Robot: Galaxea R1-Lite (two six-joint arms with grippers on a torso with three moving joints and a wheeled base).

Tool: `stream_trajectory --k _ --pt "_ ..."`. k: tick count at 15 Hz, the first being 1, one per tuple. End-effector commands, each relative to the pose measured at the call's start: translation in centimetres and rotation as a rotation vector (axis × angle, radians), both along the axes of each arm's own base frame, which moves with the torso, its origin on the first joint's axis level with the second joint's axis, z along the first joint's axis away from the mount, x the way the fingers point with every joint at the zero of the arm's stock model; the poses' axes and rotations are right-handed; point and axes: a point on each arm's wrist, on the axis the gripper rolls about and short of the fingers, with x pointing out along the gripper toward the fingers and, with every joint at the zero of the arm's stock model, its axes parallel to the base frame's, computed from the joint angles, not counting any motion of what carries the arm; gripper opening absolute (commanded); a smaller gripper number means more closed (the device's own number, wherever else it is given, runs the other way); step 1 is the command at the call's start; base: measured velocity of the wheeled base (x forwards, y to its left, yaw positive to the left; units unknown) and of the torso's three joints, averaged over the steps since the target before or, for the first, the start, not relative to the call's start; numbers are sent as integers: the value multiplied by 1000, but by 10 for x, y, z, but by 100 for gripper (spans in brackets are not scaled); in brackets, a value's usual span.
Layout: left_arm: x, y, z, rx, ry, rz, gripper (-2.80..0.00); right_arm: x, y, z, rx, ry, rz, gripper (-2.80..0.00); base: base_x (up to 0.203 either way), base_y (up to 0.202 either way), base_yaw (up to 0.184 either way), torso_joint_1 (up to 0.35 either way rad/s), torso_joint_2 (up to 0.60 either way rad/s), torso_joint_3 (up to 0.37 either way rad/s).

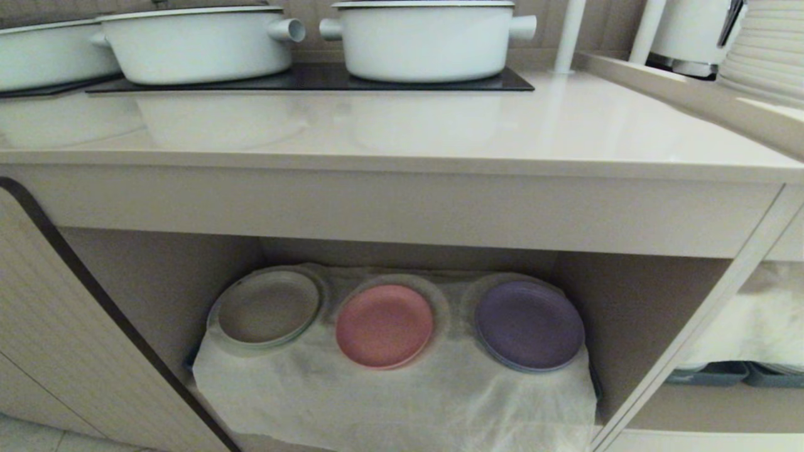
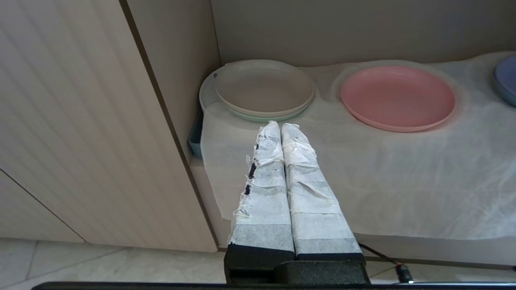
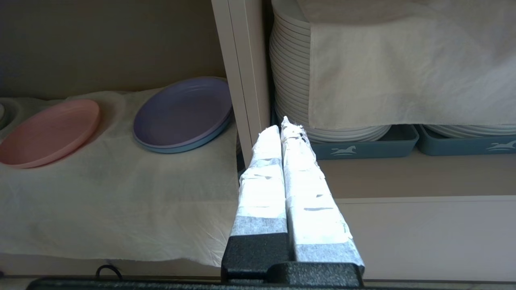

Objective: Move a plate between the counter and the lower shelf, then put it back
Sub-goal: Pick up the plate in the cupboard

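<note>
The pink plate (image 1: 384, 326) lies flat in the middle of the lower shelf (image 1: 402, 395), on its white gauzy cloth; the plate (image 2: 398, 98) also shows in the left wrist view and the plate (image 3: 47, 132) in the right wrist view. The glossy beige counter (image 1: 440, 125) runs above the shelf. My left gripper (image 2: 281, 127) is shut and empty, held in front of the shelf's left end, short of the beige plate. My right gripper (image 3: 284, 125) is shut and empty too, facing the upright divider (image 3: 242, 80) at the shelf's right end. Neither arm shows in the head view.
A beige plate with a greenish rim (image 1: 267, 310) lies left of the pink one, a purple plate (image 1: 529, 324) to its right. White pots (image 1: 427, 37) stand on the black hob (image 1: 314, 80). A cabinet door (image 1: 75, 326) hangs open at left. White plates (image 3: 294, 80) stack in dark trays in the right cubby.
</note>
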Motion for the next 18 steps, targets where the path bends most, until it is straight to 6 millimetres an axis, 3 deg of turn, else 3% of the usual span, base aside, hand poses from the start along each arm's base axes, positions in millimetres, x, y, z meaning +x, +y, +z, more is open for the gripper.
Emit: stream_trajectory --k 1,8,13,18 --pt "0 0 0 -2 -1 -2 -280 0 0 0 1 0 -1 -280 0 0 0 0 0 0" --pt "-1 0 3 65 -18 -19 -280 0 0 0 0 0 -1 -280 0 0 0 0 0 0" --pt "-17 -7 43 73 -113 -317 -280 0 0 0 0 0 -1 -280 0 0 0 0 0 0" --pt "8 -11 68 26 71 -534 -280 0 0 0 0 0 -1 -280 0 0 0 0 0 0"
